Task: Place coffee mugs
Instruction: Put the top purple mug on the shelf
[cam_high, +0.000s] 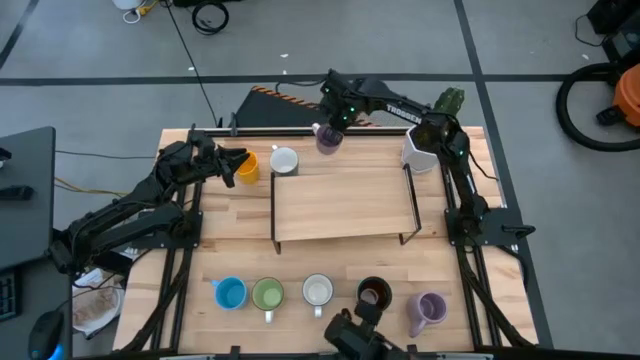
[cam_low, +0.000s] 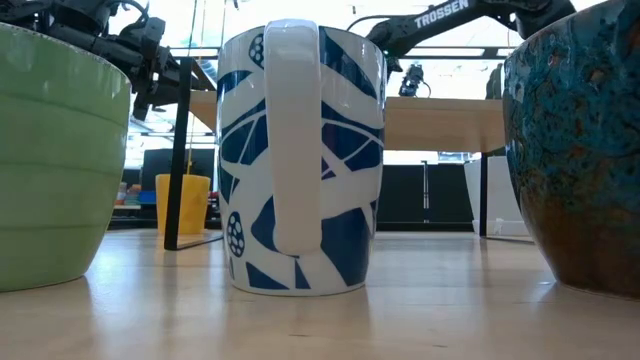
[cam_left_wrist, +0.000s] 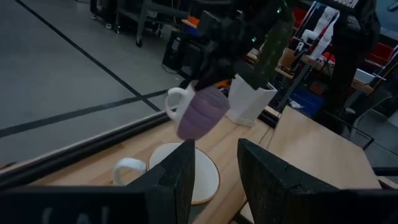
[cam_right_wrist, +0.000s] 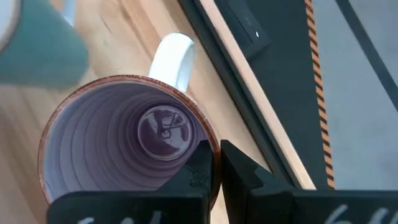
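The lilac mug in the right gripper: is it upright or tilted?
Tilted. The left wrist view shows the lilac mug leaning in the right gripper, off the table.

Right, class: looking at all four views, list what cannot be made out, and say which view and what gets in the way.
- Low view: the blue-patterned white mug fills the middle, hiding the table behind it.
- Low view: the green mug and dark brown mug are cut off by the edges.
- Right wrist view: the lilac mug held by the right gripper hides what lies beneath it.
- Left wrist view: the left gripper covers part of the white mug.
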